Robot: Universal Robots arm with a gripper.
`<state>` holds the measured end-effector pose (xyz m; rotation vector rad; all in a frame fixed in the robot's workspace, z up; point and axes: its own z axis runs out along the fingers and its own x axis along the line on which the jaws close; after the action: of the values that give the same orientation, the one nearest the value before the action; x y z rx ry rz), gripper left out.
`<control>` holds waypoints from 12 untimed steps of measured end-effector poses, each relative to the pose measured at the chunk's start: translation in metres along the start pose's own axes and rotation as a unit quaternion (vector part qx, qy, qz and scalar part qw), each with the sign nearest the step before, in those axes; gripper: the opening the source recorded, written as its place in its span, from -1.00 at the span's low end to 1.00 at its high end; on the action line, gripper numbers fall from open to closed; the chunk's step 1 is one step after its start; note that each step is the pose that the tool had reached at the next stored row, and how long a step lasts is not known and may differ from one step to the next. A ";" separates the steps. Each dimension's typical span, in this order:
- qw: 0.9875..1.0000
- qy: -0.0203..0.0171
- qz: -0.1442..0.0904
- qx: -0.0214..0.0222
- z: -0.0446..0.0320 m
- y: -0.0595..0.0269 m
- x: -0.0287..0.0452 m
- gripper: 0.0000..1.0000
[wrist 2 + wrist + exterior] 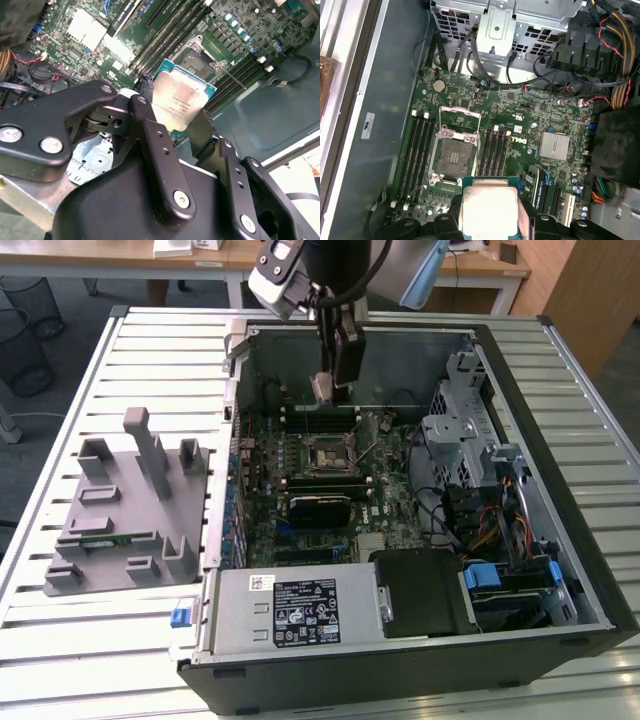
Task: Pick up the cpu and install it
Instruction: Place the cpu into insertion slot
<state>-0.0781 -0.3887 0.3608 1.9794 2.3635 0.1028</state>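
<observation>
- Tool [175, 114] is seen clamped on the cpu [184, 95], which is gripped by its edges.
- Cpu is held in the air, tilted, silver top exposed.
- Open socket [454, 155] is noted below the tool, apart from the chip, inside the opened computer case [400, 672].

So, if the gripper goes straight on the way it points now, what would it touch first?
The cpu held in the gripper would probably meet the motherboard first, at or just beside the socket. Depth is unclear, so I cannot tell which.
</observation>
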 end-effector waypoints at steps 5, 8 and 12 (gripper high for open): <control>1.000 -0.001 0.007 0.000 0.0030 0.0006 0.0048 0.05; 1.000 -0.001 0.012 0.000 0.0054 0.0008 0.0072 0.05; 1.000 -0.002 0.021 0.000 0.0089 0.0008 0.0089 0.05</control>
<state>-0.0781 -0.3796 0.3520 2.0276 2.3204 0.1013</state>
